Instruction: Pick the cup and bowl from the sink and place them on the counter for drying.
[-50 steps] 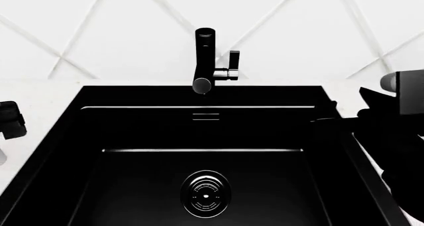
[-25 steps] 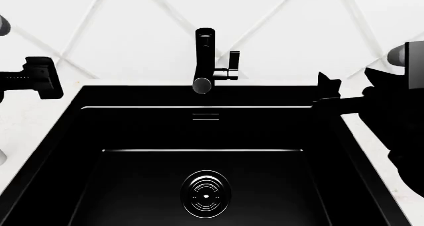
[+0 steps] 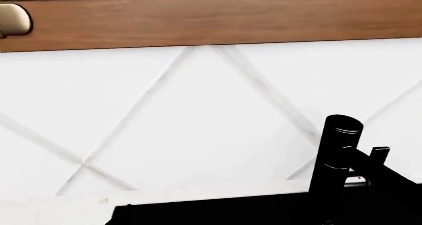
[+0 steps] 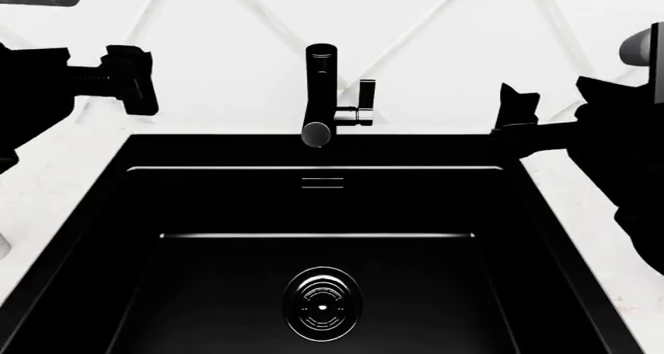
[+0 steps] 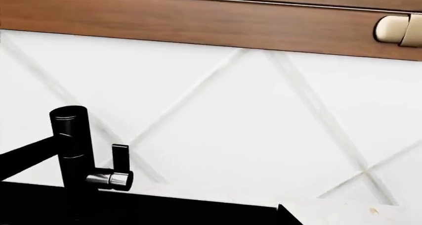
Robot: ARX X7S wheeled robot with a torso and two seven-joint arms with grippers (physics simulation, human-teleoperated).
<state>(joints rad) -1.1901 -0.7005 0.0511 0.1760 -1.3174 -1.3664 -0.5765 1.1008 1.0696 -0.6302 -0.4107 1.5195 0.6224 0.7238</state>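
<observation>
The black sink (image 4: 322, 206) fills the head view, and only its round ribbed drain (image 4: 322, 303) shows on the basin floor. The cup and the bowl are out of view in every frame. My left gripper (image 4: 132, 78) hangs as a dark shape above the counter (image 4: 52, 175), off the sink's far left corner. At the far right corner, my right gripper (image 4: 515, 113) hovers over the rim. The dark silhouettes hide how either pair of jaws stands. Both wrist views face the backsplash, and both show dark fingertips at the bottom edge.
The black faucet (image 4: 322, 97) stands upright at the middle of the sink's back edge; it also appears as faucet (image 3: 339, 151) and faucet (image 5: 69, 151). A white tiled wall rises behind it. Above, a wooden cabinet front (image 3: 211, 22) carries a brass knob (image 5: 396, 29).
Both arms have risen. The left gripper came up from the left edge and moved inward toward the sink's far left corner. The right gripper lifted slightly near the far right corner.
</observation>
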